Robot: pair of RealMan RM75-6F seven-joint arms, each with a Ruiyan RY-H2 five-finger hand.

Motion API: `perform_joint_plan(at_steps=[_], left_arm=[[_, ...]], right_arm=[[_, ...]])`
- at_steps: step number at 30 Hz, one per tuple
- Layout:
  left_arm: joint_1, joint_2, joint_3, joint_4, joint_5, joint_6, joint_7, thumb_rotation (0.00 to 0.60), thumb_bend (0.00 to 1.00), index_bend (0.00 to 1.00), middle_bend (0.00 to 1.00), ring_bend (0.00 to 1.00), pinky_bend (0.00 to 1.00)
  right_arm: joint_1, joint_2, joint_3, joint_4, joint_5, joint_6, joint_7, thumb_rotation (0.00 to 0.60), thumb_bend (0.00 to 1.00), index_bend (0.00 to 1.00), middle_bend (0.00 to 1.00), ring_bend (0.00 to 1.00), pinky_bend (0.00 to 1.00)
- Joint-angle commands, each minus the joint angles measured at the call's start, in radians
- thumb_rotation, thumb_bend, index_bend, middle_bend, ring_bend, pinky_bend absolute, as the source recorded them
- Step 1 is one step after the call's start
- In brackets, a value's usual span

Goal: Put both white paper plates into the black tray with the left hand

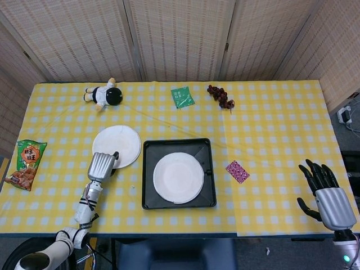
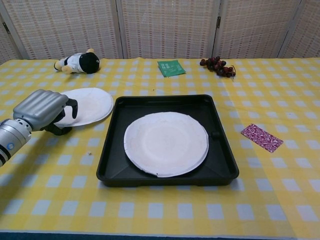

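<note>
One white paper plate (image 1: 178, 177) (image 2: 166, 143) lies flat inside the black tray (image 1: 205, 151) (image 2: 150, 106) at the table's front middle. The other white paper plate (image 1: 118, 143) (image 2: 87, 104) rests flat on the tablecloth just left of the tray. My left hand (image 1: 102, 165) (image 2: 44, 110) is at that plate's near-left rim. Its fingers arch over the rim and the thumb sits low beside it, with a gap between them. My right hand (image 1: 325, 194) hovers at the front right with fingers spread, holding nothing; the chest view does not show it.
A snack bag (image 1: 26, 164) lies at the left edge. Along the back are a doll (image 1: 104, 95) (image 2: 77, 62), a green packet (image 1: 182, 97) (image 2: 171, 67) and grapes (image 1: 221, 97) (image 2: 217, 65). A pink packet (image 1: 237, 171) (image 2: 262, 137) lies right of the tray.
</note>
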Motion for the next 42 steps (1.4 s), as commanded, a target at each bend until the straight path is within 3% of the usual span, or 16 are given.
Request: perform_joint_plan(at_steps=[1,13,24,30,34,42], left_arm=[[-0.007,-0.022,-0.012,0.028,-0.007,0.002,-0.050,0.600,0.38,0.57,1.00,1.00,1.00],[-0.014,-0.057,0.004,0.119,0.015,0.040,-0.120,0.600,0.46,0.62,1.00,1.00,1.00],[0.007,-0.022,0.027,0.050,0.058,0.184,-0.129,0.600,0.49,0.63,1.00,1.00,1.00],[0.036,0.048,0.033,-0.118,0.086,0.300,-0.077,0.600,0.49,0.63,1.00,1.00,1.00],[0.056,0.120,0.043,-0.301,0.114,0.358,0.005,0.600,0.49,0.63,1.00,1.00,1.00],[0.078,0.222,0.090,-0.633,0.189,0.394,0.196,0.600,0.50,0.63,1.00,1.00,1.00]], right_arm=[[0.002,0.001,0.000,0.000,0.002,-0.004,-0.001,0.600,0.37,0.00,0.00,0.00,0.00],[0.008,0.006,-0.004,-0.004,0.006,-0.024,0.001,0.600,0.37,0.00,0.00,0.00,0.00],[0.006,0.009,-0.012,-0.006,-0.012,-0.015,0.005,0.600,0.37,0.00,0.00,0.00,0.00],[0.006,0.007,-0.018,-0.008,-0.023,-0.016,0.001,0.600,0.37,0.00,0.00,0.00,0.00],[0.005,0.006,-0.023,-0.010,-0.036,-0.010,-0.001,0.600,0.37,0.00,0.00,0.00,0.00],[-0.004,0.012,-0.035,-0.014,-0.068,0.017,0.012,0.600,0.37,0.00,0.00,0.00,0.00]])
